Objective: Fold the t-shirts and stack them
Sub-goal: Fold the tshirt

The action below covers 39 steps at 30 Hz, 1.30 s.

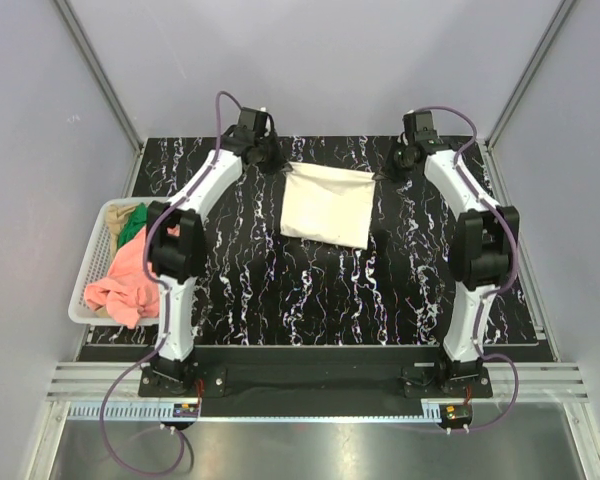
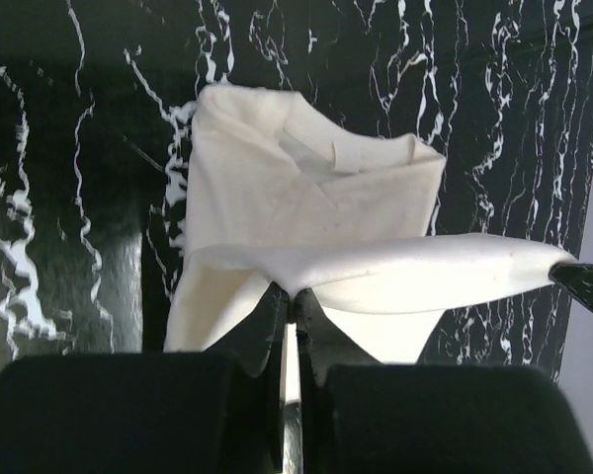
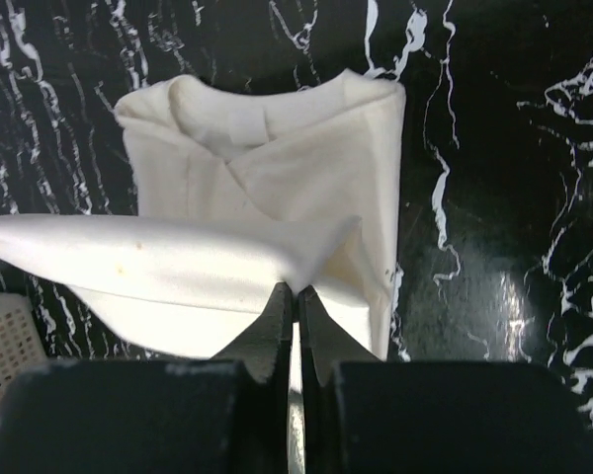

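Note:
A cream-white t-shirt (image 1: 328,205), partly folded into a rough rectangle, lies on the black marbled table toward the back. My left gripper (image 1: 277,162) is at its far left corner and my right gripper (image 1: 390,163) at its far right corner. In the left wrist view the left gripper (image 2: 295,296) is shut on a lifted edge of the cream cloth (image 2: 306,197). The right gripper (image 3: 297,288) pinches the same edge of the shirt (image 3: 296,158) in the right wrist view. That edge stretches taut between the two grippers, above the folded body with its collar showing.
A white mesh basket (image 1: 90,270) stands at the table's left edge, and its corner (image 3: 5,341) shows in the right wrist view. It holds a salmon-pink shirt (image 1: 125,280), a green one (image 1: 132,228) and a tan one (image 1: 130,210). Grey walls enclose the table.

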### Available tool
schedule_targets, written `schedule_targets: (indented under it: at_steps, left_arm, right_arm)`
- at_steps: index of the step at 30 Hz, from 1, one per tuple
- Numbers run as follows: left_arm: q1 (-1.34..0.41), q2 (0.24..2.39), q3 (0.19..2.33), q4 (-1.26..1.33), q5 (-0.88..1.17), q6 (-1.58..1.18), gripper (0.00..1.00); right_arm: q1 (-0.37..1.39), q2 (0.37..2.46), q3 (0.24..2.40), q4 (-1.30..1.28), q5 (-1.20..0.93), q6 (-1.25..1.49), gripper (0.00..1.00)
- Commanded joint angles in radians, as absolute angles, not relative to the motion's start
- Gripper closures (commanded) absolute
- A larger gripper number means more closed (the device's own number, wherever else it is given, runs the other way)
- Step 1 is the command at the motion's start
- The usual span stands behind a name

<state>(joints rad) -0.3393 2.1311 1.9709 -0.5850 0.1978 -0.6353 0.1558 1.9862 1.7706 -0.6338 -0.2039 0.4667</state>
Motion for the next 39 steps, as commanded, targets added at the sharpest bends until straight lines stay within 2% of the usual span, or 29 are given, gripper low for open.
schedule_targets:
  at_steps: [1, 8, 9, 11, 12, 13, 16, 25, 30, 33, 36, 39]
  left_arm:
    - [-0.302, 2.23, 2.071, -0.513, 0.27, -0.603, 0.94]
    - [-0.262, 2.41, 2.198, -0.327, 0.448, -0.615, 0.94]
    - [-0.259, 2.416, 2.197, -0.302, 0.451, -0.612, 1.0]
    - [-0.259, 2.44, 2.203, -0.221, 0.488, -0.603, 1.0]
    - [-0.258, 2.453, 2.213, -0.195, 0.512, -0.604, 0.96]
    - [-0.258, 2.465, 2.227, -0.178, 0.528, -0.609, 0.78]
    - [-0.256, 2.488, 2.226, -0.111, 0.551, -0.637, 0.67]
    - [-0.259, 2.29, 1.955, -0.104, 0.413, -0.558, 0.62]
    - [-0.276, 2.133, 1.627, -0.086, 0.371, -0.558, 0.63]
    - [-0.293, 2.043, 1.455, 0.027, 0.365, -0.546, 0.62]
    - [-0.301, 2.048, 1.445, 0.086, 0.461, -0.54, 0.62]
    - [-0.316, 2.103, 1.48, 0.06, 0.466, -0.545, 0.62]
  right_arm:
    - [0.133, 2.065, 1.874, -0.614, -0.213, 0.442, 0.95]
    - [0.114, 2.223, 1.982, -0.601, -0.169, 0.477, 0.97]
    - [0.112, 2.229, 1.989, -0.598, -0.167, 0.474, 0.99]
    - [0.106, 2.249, 1.997, -0.586, -0.137, 0.469, 1.0]
    - [0.103, 2.255, 2.006, -0.583, -0.129, 0.471, 1.0]
    - [0.098, 2.256, 2.005, -0.581, -0.109, 0.474, 1.0]
    - [0.086, 2.241, 1.974, -0.552, -0.083, 0.485, 1.0]
    - [0.041, 2.181, 1.76, -0.345, -0.107, 0.566, 1.0]
    - [0.035, 2.187, 1.781, -0.305, -0.193, 0.563, 1.0]
    - [0.035, 2.183, 1.773, -0.308, -0.209, 0.571, 1.0]
    - [0.032, 2.174, 1.769, -0.31, -0.221, 0.577, 1.0]
    - [0.032, 2.16, 1.773, -0.308, -0.242, 0.591, 1.0]
